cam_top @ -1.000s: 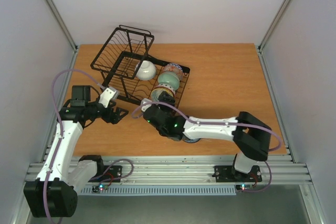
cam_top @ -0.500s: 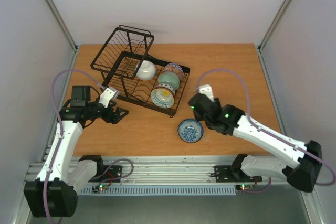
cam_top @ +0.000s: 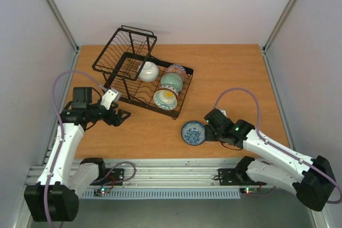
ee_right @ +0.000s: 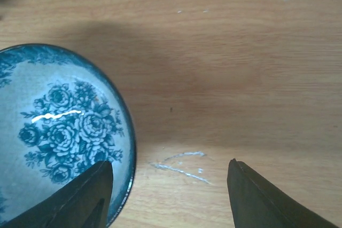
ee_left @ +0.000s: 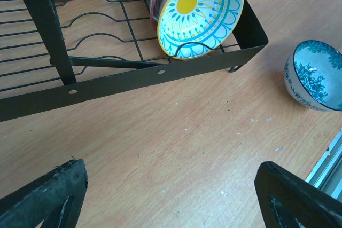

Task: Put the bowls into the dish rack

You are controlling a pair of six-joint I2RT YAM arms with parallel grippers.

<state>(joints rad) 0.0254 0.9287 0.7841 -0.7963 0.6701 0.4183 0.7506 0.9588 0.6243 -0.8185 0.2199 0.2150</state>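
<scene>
From above: the dish rack point(cam_top: 140, 76) lies slantwise on the table point(cam_top: 235, 73), its long axis running from the tall basket end at far left to the low tray end at near right. Four bowls are in the tray. The cream-white bowl point(cam_top: 148, 71) is nearest the basket. The red-and-white bowl point(cam_top: 176, 70) and the sage green bowl point(cam_top: 171, 82) come next. The yellow-centre bowl point(cam_top: 165, 98) sits on edge at the rack's near-right end, its mouth facing the near long rail. A fifth one, the blue floral bowl point(cam_top: 193, 132), sits mouth-up on the table just beyond the rack's near-right corner. The right pincer point(cam_top: 208, 132) is low at that bowl's side away from the rack. The left pincer point(cam_top: 123, 116) hangs off the rack's near-left rail.

Over to the left wrist: the left pincer point(ee_left: 170, 166) is spread wide with only bare table between its fingers point(ee_left: 45, 196). Beyond it runs the rack's rail. The yellow-centre bowl point(ee_left: 200, 12) is propped on the wavy wires, its sunburst inside tipped toward the lens. The blue floral bowl point(ee_left: 314, 76) stands off the rack's corner.

Now the right wrist: the right pincer point(ee_right: 170, 169) is open and holds nothing. One of its fingers point(ee_right: 85, 193) sits right at the rim of the blue floral bowl point(ee_right: 59, 132); whether they touch, I cannot tell. The other finger is over bare wood.
</scene>
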